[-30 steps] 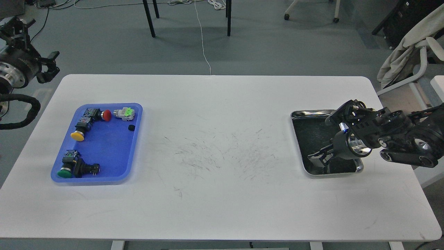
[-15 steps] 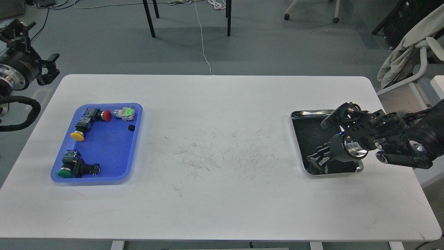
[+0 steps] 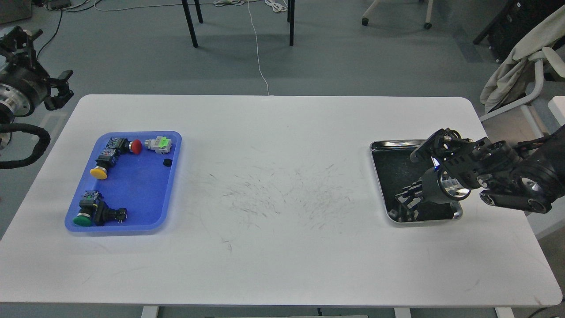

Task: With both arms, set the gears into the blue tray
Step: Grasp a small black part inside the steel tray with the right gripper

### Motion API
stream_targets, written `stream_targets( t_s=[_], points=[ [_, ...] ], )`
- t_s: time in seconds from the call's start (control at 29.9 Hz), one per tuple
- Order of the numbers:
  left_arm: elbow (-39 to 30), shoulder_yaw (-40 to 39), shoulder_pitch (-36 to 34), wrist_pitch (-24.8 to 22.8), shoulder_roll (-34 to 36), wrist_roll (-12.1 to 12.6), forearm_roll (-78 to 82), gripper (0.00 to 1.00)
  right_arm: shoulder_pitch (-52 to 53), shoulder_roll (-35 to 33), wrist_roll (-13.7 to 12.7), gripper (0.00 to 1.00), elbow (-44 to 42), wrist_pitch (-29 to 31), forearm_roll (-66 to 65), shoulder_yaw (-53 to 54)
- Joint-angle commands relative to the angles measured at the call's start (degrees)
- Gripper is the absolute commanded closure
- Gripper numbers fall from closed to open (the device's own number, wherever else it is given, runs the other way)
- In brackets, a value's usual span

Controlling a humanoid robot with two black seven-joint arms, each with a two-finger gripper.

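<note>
The blue tray (image 3: 132, 194) lies on the left part of the white table. One small black gear (image 3: 167, 162) rests inside it near its right rim, among several push-button switches. My right gripper (image 3: 405, 199) reaches down into the shiny steel tray (image 3: 388, 145) at its near left part. Its dark fingers blend with the tray's dark bottom, so their state is unclear. No gear can be made out in the steel tray. My left gripper (image 3: 62, 85) hangs beyond the table's far left corner, fingers apart and holding nothing.
Switches with red (image 3: 136, 146), yellow (image 3: 98, 172) and green (image 3: 82, 219) caps and a white-green one (image 3: 160, 144) lie in the blue tray. The white table (image 3: 273, 247) has scuff marks in its middle. A chair with cloth (image 3: 521, 66) stands at the far right.
My right gripper has stayed in about the same place inside the steel tray. The left arm has drawn slightly back toward the left edge.
</note>
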Motion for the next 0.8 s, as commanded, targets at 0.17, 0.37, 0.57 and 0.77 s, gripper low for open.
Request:
stream_targets(
  t_s=[0.17, 0.37, 0.57, 0.77],
  points=[
    [0.2, 0.0, 0.0, -0.1, 0.1, 0.1, 0.0, 0.06, 1.0, -0.1, 0.4, 0.89, -1.1, 0.3, 0.2, 0.1],
    [0.2, 0.0, 0.0, -0.1, 0.1, 0.2, 0.0, 0.06, 1.0, -0.1, 0.4, 0.90, -0.8, 0.3, 0.3, 0.2],
    [0.2, 0.1, 0.2, -0.1, 0.2, 0.2, 0.0, 0.06, 0.3, 0.0, 0.4, 0.62, -1.6, 0.2, 0.8, 0.6],
    [0.2, 0.1, 0.4, -0.1, 0.2, 0.1, 0.0, 0.06, 0.8, -0.1, 0.4, 0.46, -2.5, 0.1, 1.1, 1.1]
  ],
)
